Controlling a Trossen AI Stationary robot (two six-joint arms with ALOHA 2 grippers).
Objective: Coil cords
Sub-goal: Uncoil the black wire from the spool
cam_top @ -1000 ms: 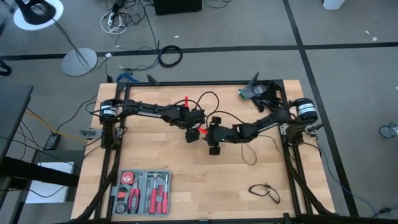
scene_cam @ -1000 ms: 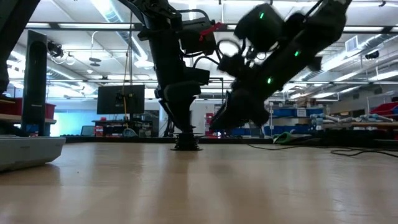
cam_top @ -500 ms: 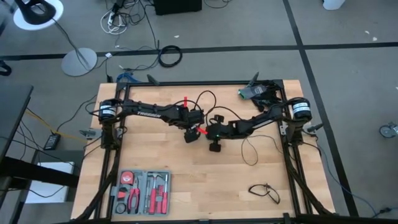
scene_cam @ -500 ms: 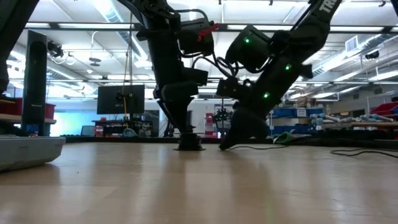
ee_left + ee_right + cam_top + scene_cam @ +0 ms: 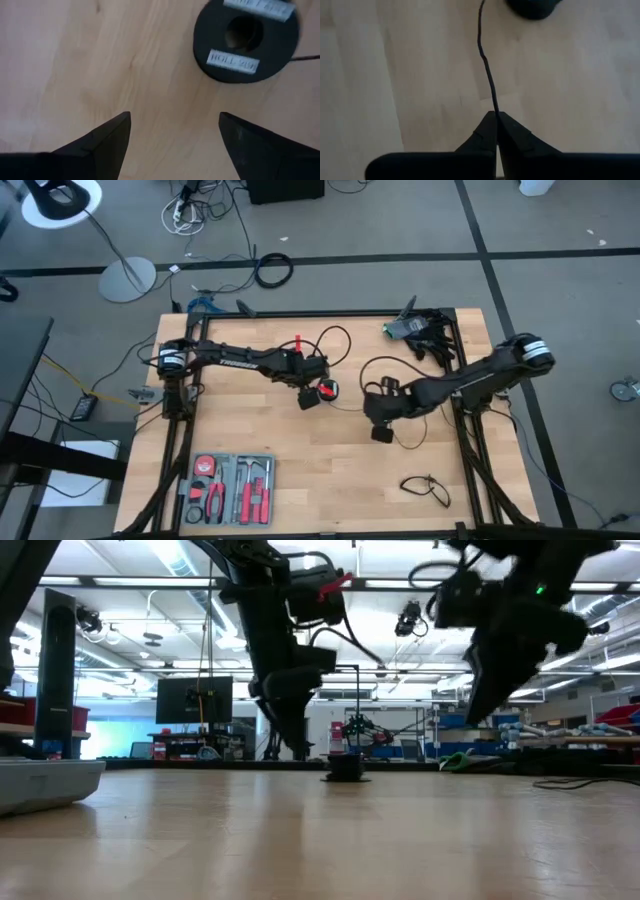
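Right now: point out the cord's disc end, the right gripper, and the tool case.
disc [image 5: 246,39], left wrist view, on its black face beside the pale centre.
right gripper [image 5: 496,120], right wrist view, at the shut fingertips pinching the cord.
tool case [image 5: 229,488], high view, on its tray of red-handled tools.

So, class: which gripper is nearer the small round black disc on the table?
Left. The left gripper hovers open right beside the disc; the right gripper sits farther along the cord, shut on it.

Bright, even overhead light; both wrist views slightly blurred.
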